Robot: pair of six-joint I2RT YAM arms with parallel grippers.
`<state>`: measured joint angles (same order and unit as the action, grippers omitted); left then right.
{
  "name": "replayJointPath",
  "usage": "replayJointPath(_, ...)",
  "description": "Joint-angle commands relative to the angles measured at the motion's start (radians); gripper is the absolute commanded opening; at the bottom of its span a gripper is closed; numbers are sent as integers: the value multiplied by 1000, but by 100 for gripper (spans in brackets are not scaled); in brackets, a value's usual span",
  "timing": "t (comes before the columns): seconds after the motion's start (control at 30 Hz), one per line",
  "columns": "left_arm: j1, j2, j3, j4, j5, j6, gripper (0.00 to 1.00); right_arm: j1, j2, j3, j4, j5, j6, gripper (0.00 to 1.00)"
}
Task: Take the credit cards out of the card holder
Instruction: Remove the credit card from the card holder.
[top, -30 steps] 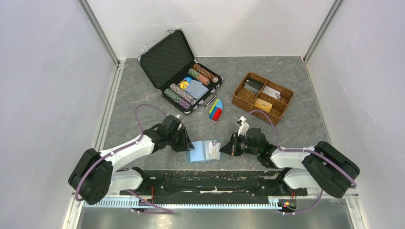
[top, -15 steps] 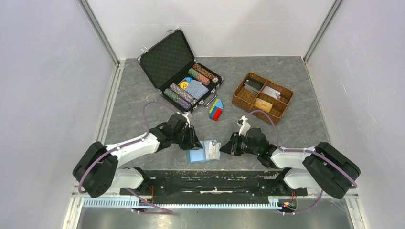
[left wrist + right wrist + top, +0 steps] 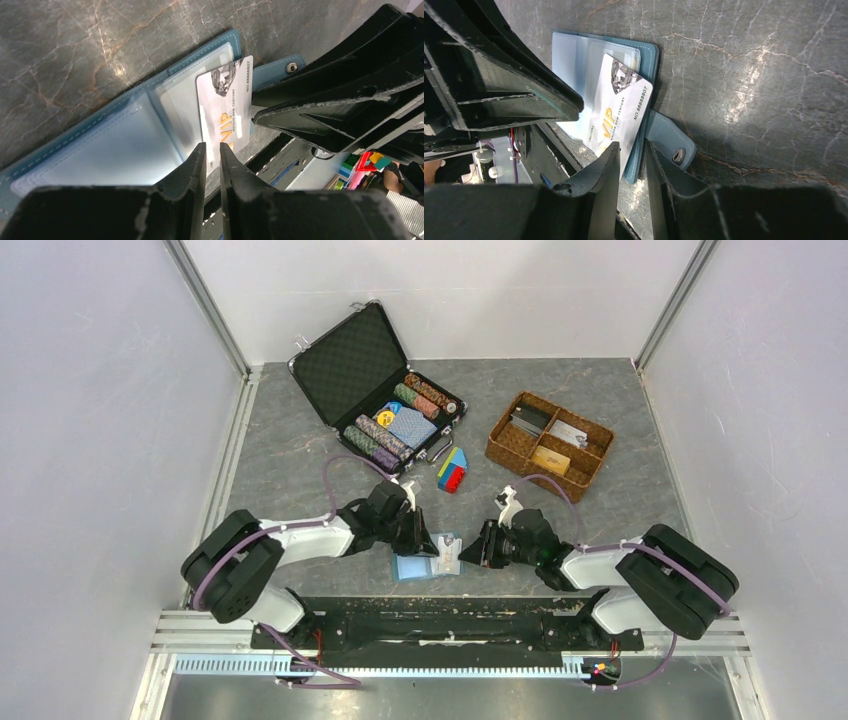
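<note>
table [image 3: 290, 440]: grey, marbled
far side: chip case [image 3: 350, 365], wicker tray [image 3: 520, 472], blocks [image 3: 452, 471] are sitting
near edge: card holder [image 3: 412, 566] is lying open

I am working in a robotics lab cell: white panels [image 3: 100, 390] are enclosing a grey marbled table [image 3: 290, 440], aluminium framing [image 3: 207, 305] lining its corners.

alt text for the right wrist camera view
A silver-white plastic VIP card lies skewed across an open light-blue folding wallet on a dark marbled table. The right gripper, jaws slightly parted, sits at the card's near edge; the left gripper looms over the wallet.
</note>
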<state>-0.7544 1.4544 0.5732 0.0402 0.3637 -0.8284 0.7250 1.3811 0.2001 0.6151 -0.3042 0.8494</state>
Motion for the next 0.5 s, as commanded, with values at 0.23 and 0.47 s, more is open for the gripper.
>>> replayJointPath(0.23, -29, 100, -7, 148, 49, -43, 19, 11, 34, 16, 50, 14, -6, 31)
replayJointPath(0.47, -52, 137, -10, 184, 60, -59, 20, 13, 44, 21, 54, 8, -6, 31)
